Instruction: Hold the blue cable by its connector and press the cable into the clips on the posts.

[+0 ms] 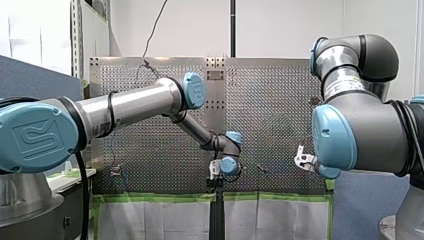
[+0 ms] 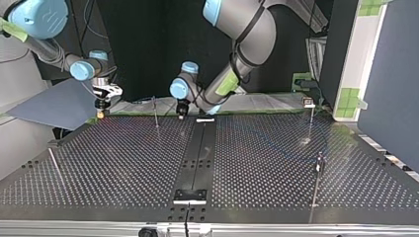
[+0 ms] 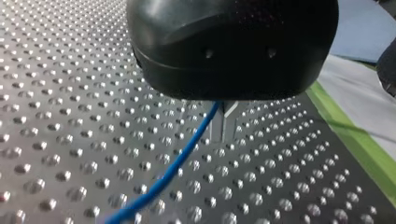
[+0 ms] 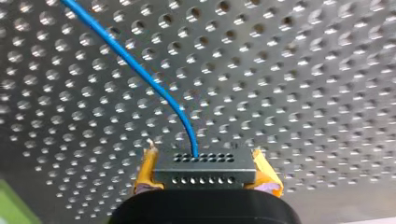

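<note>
The right gripper (image 4: pixel 206 167) was closed on the grey connector (image 4: pixel 205 176), with a yellow pad (image 4: pixel 147 168) on each side of it. The blue cable (image 4: pixel 140 72) came out of the connector and ran off ahead of the jaws, over the table (image 4: pixel 303 93) full of holes. At the left gripper (image 3: pixel 224 128) the cable came out from under its black body, but whether it held the cable could not be told.

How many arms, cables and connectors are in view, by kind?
Silver-and-blue robot arms: 2, my left arm and my right arm
Thin blue cable: 1
Grey rectangular perforated connector: 1
Total: 4
</note>
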Available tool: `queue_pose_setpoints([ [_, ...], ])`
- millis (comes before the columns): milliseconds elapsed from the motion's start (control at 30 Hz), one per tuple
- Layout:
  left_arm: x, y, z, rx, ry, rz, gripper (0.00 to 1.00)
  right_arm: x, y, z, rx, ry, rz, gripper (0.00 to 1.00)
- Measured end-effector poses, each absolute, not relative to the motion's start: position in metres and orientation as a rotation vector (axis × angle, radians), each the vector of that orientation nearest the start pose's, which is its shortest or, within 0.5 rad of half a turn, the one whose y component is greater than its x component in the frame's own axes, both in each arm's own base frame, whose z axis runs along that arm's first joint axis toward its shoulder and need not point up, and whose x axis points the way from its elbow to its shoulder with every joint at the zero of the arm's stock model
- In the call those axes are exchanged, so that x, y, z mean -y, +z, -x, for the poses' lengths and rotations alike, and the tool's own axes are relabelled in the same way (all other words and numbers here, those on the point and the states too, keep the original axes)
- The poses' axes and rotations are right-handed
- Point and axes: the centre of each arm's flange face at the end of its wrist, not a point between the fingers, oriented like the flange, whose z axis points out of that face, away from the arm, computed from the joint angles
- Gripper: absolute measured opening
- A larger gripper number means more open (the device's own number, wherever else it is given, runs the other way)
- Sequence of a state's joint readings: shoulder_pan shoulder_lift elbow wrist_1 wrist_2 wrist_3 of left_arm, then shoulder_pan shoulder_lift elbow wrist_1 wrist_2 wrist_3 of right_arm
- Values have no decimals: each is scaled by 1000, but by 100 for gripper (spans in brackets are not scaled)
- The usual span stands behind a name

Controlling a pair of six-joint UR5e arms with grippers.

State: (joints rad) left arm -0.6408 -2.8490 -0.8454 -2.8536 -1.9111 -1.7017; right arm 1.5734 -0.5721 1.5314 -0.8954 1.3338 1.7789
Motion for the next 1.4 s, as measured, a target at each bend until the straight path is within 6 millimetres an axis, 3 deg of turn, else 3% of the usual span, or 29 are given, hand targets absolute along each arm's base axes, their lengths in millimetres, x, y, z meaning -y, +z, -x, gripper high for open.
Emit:
queue_pose_setpoints([
  [133, 553, -41, -594, -1812, -218, -208, 0, 680, -42, -158, 1334, 1496, -1345, 0],
  [400, 543, -37, -607, -1795, -203, -173, 0, 698, -33, -153, 1338, 1523, -1310, 0],
  [800, 549, -37, -602, -1794, -211, -182, 0, 703, -33, -156, 1322, 1560, -1331, 0],
  [833, 550, -37, -601, -1794, -212, -185, 7, 703, -33, -157, 1321, 1563, -1334, 0],
  [867, 551, -38, -600, -1794, -212, -189, 30, 703, -33, -158, 1320, 1564, -1337, 0],
  [900, 552, -38, -598, -1793, -211, -196, 30, 702, -33, -159, 1319, 1565, -1338, 0],
  [933, 553, -38, -597, -1792, -210, -201, 60, 702, -34, -159, 1319, 1566, -1340, 0],
  [967, 554, -39, -596, -1791, -209, -206, 98, 702, -34, -160, 1319, 1567, -1341, 0],
  [1167, 563, -40, -582, -1794, -208, -263, 98, 701, -34, -163, 1315, 1569, -1347, 0],
  [1400, 586, -46, -545, -1844, -229, -371, 98, 700, -36, -165, 1320, 1565, -1356, 0],
])
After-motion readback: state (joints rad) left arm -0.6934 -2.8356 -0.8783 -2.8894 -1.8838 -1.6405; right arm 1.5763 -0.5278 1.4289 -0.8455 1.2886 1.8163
